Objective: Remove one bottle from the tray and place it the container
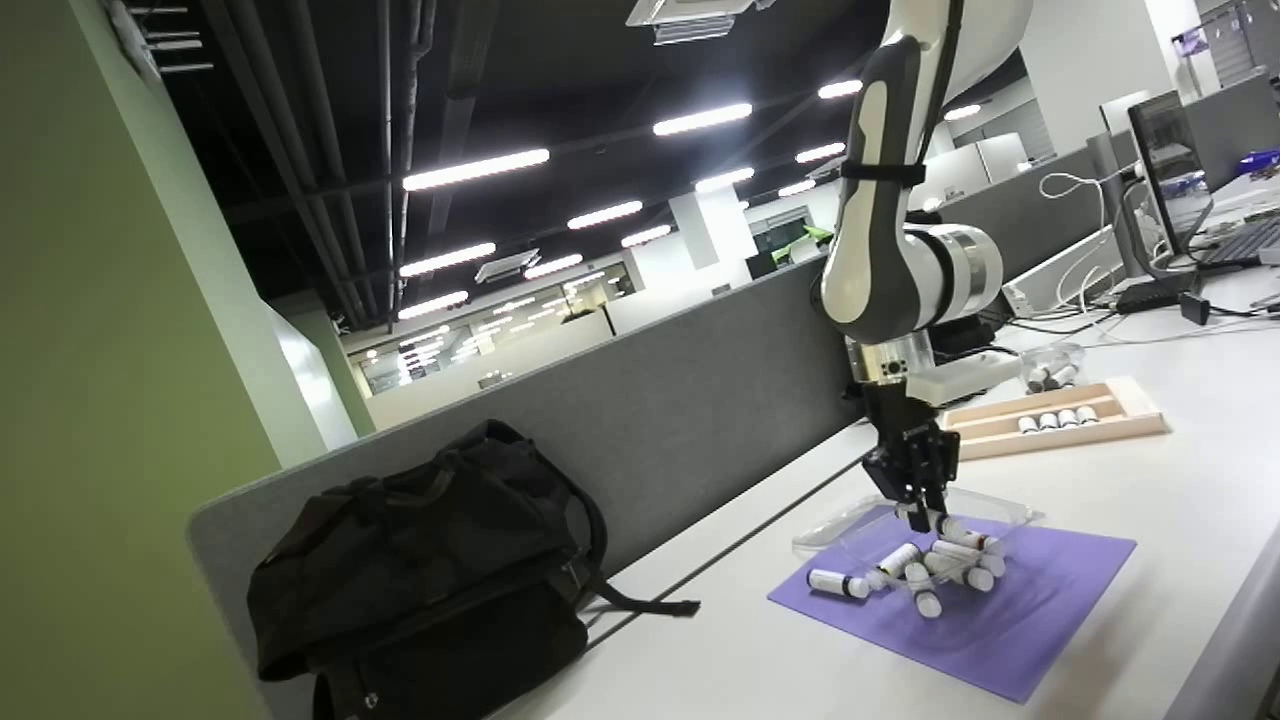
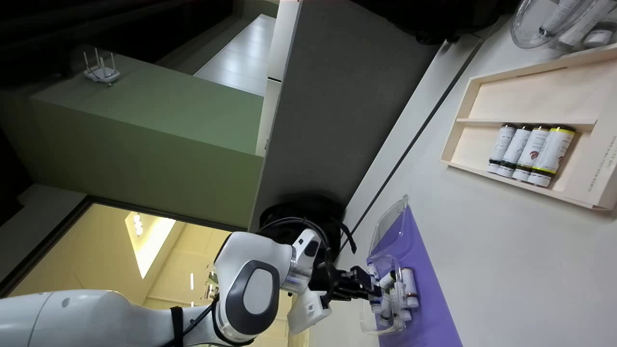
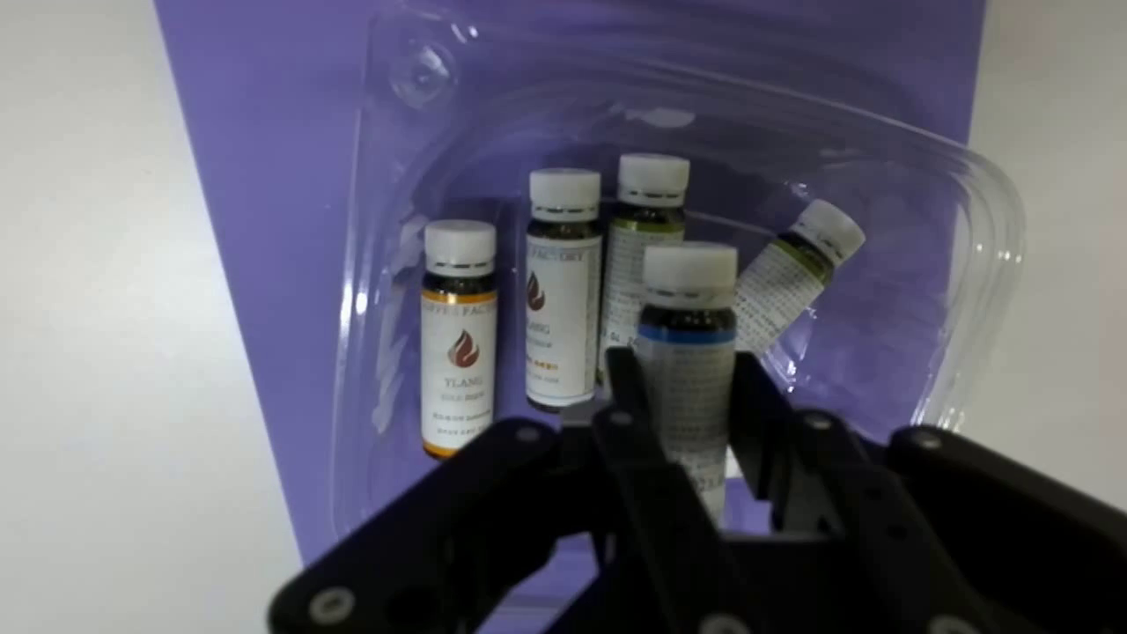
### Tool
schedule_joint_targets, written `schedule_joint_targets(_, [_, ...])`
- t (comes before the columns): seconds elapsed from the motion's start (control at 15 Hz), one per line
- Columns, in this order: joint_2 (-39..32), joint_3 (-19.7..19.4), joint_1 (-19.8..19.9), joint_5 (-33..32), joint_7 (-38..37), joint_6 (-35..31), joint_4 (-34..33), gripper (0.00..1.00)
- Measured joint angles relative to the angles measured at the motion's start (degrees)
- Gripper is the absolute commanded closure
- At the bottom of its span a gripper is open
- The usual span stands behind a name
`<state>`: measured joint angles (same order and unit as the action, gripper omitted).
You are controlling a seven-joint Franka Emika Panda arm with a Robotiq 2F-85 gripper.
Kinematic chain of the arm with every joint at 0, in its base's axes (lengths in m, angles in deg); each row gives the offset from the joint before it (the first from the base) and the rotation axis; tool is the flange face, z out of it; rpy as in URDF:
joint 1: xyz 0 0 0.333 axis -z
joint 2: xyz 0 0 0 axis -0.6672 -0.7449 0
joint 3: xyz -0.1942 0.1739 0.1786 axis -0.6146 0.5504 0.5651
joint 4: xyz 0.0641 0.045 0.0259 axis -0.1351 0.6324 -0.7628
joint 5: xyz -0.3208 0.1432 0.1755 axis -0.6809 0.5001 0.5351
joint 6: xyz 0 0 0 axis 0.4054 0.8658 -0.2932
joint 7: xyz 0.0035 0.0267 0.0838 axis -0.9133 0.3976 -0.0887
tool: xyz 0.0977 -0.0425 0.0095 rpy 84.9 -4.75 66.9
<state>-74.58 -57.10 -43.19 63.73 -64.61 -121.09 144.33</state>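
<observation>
My gripper (image 3: 685, 374) is shut on a bottle with a white cap and a blue band (image 3: 689, 286). It also shows in an exterior view (image 1: 930, 512), low over the purple square (image 1: 1070, 575). The bottle is held above a clear plastic box (image 3: 352, 291) that rests on the purple square. Several other white-capped bottles, such as one with an orange band (image 3: 459, 370), lie in the box under the gripper. The light-wood tray (image 2: 525, 101) stands apart from the gripper, with a row of several bottles (image 2: 535, 152) in one compartment.
The clear box's open lid (image 1: 835, 525) lies at one side of it. Another clear box (image 1: 1053, 370) with bottles stands beyond the wooden tray. A black backpack (image 1: 430, 570) leans by the grey divider (image 1: 730, 390). A laptop (image 1: 1170, 180) and cables are farther along the table.
</observation>
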Motion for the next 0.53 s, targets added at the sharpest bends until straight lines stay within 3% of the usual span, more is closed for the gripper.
schedule_joint_targets(0.27, [-2.3, 3.4, 4.4, 3.5, 5.7, -3.2, -0.7, 0.16])
schedule_joint_targets(0.33, [-2.0, 4.3, 5.9, 4.3, 6.9, -3.3, -0.8, 0.33])
schedule_joint_targets(0.53, [0.4, 5.5, 9.2, 6.0, 8.2, -3.1, -0.9, 0.15])
